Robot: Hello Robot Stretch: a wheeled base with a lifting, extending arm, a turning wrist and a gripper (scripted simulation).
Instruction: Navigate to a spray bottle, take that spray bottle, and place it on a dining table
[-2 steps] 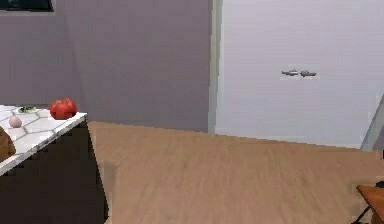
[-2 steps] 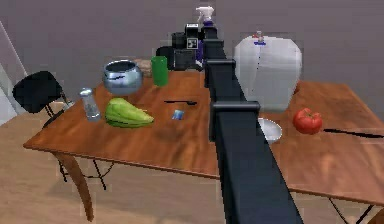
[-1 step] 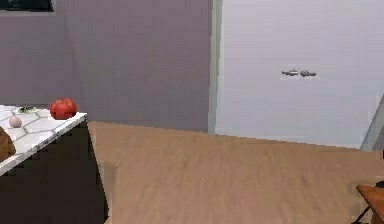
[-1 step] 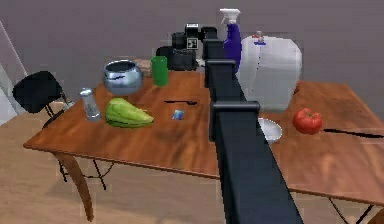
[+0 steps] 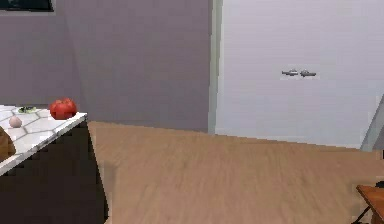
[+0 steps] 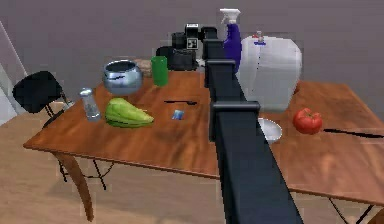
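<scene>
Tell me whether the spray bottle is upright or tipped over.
Upright: the purple spray bottle has its white trigger head straight above its body, beside the white jug.

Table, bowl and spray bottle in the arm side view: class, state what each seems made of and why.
Table: likely wood, reddish-brown, slight sheen.
Bowl: perhaps glazed ceramic or metal, blue-grey with bright highlights.
Spray bottle: seemingly plastic, smooth purple body, white trigger head.

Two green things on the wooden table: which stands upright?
The green cylindrical cup beside the blue-grey shiny bowl; the lumpy green vegetable lies flat.
</scene>
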